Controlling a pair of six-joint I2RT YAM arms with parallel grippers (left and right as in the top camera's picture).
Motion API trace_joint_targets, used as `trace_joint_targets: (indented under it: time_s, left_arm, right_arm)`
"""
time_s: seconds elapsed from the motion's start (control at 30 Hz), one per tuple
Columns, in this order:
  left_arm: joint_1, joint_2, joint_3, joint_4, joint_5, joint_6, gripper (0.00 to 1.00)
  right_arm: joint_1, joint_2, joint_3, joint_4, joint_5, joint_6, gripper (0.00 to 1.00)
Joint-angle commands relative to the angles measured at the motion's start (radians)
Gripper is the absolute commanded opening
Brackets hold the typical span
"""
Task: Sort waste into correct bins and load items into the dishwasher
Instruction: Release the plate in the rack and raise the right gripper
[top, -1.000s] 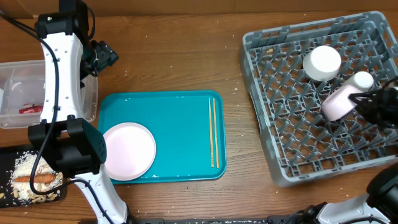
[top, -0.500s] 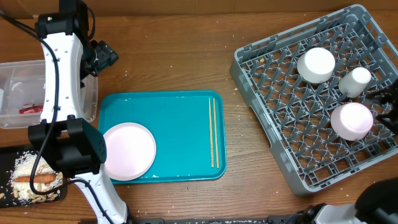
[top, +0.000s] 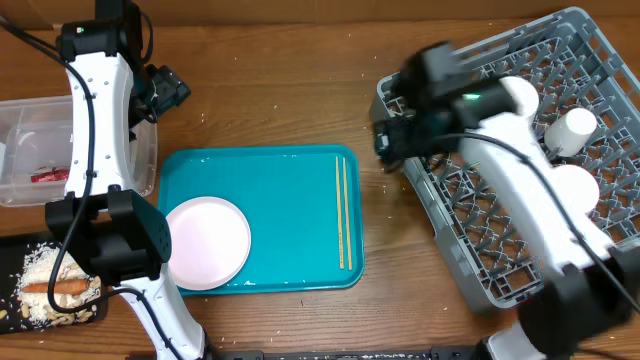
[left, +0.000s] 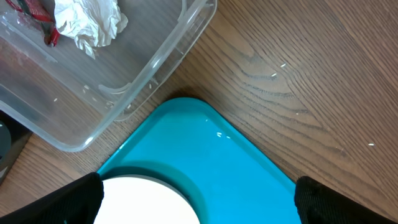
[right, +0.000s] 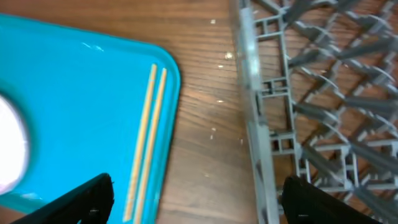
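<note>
My right gripper (top: 388, 138) (right: 202, 208) is open and empty over the bare wood between the teal tray and the grey rack (top: 470, 255) (right: 311, 93). The chopsticks (top: 343, 210) (right: 146, 137) lie along the tray's right side, just left of it. The right arm crosses the rack, partly hiding a white bowl (top: 583, 183) beside the small cup (top: 573, 128). The pink plate (top: 207, 241) (left: 143, 202) sits at the tray's left end. My left gripper (top: 160, 90) (left: 200, 205) hangs open above the tray's far left corner. The clear tub (top: 25, 120) (left: 143, 81) holds the tissue (left: 87, 22) and the red wrapper (top: 48, 175).
The teal tray (top: 290, 190) (left: 236, 162) (right: 74, 93) lies mid-table. A black tray (top: 12, 250) at the front left holds rice crumbs (top: 40, 265) and an orange stick (top: 55, 287). The left arm stands along the tray's left side.
The right gripper let go of a pink cup in the rack, opened, and swung left past the rack's left edge. The rack turned and shifted. The left arm stayed put.
</note>
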Motion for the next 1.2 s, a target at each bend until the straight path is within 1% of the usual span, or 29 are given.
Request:
trace_joint_targets:
  time_s: [0.0, 0.13, 0.17, 0.2, 0.23, 0.3, 0.33, 0.37, 0.43, 0.57, 0.7, 0.8, 0.87, 1.0, 1.17]
  left_arm:
    - [-0.002, -0.005, 0.008, -0.003, -0.003, -0.006, 1.00]
    - [-0.002, -0.005, 0.008, -0.002, -0.003, -0.006, 1.00]
    - [-0.002, -0.005, 0.008, -0.003, -0.003, -0.006, 1.00]
    - [-0.002, -0.005, 0.008, -0.002, -0.003, -0.006, 1.00]
    - [-0.002, -0.005, 0.008, -0.003, -0.003, -0.006, 1.00]
    - [-0.002, -0.005, 0.008, -0.003, -0.003, -0.006, 1.00]
    - [-0.002, -0.005, 0.008, -0.002, -0.003, -0.006, 1.00]
    - [-0.002, -0.005, 0.008, -0.003, -0.003, -0.006, 1.00]
    - [-0.002, -0.005, 0.008, -0.003, -0.003, -0.006, 1.00]
    - [-0.002, -0.005, 0.008, -0.002, -0.003, -0.006, 1.00]
    - [-0.002, -0.005, 0.008, -0.002, -0.003, -0.006, 1.00]
    - [-0.002, -0.005, 0.008, -0.002, -0.003, -0.006, 1.00]
    - [-0.002, -0.005, 0.008, -0.003, -0.003, -0.006, 1.00]
    - [-0.002, -0.005, 0.008, -0.003, -0.003, -0.006, 1.00]
    - [-0.002, -0.005, 0.008, -0.002, -0.003, -0.006, 1.00]
  right_arm:
    - [0.013, 0.111, -0.008, 0.028, 0.192, 0.045, 0.89]
    - [-0.026, 0.188, -0.008, 0.036, 0.189, 0.036, 0.88]
    - [-0.039, 0.200, -0.008, 0.036, 0.184, 0.033, 0.86]
    - [-0.055, 0.219, -0.009, 0.034, 0.166, 0.030, 0.75]
    - [-0.055, 0.220, -0.009, 0.038, 0.148, 0.030, 0.66]
    - [-0.055, 0.225, -0.009, 0.054, 0.114, 0.031, 0.55]
    - [-0.055, 0.230, -0.009, 0.064, 0.101, 0.031, 0.52]
    - [-0.055, 0.237, -0.009, 0.074, 0.099, 0.034, 0.51]
    - [-0.056, 0.261, -0.009, 0.101, 0.099, 0.035, 0.44]
    - [-0.056, 0.276, -0.009, 0.148, 0.092, 0.062, 0.40]
    - [-0.062, 0.276, -0.008, 0.224, 0.093, 0.138, 0.31]
    - [-0.086, 0.276, -0.008, 0.293, 0.093, 0.181, 0.31]
    - [-0.109, 0.276, -0.008, 0.334, 0.090, 0.204, 0.24]
    - [-0.149, 0.276, -0.008, 0.382, 0.070, 0.208, 0.19]
    - [-0.188, 0.276, -0.005, 0.433, 0.070, 0.222, 0.19]
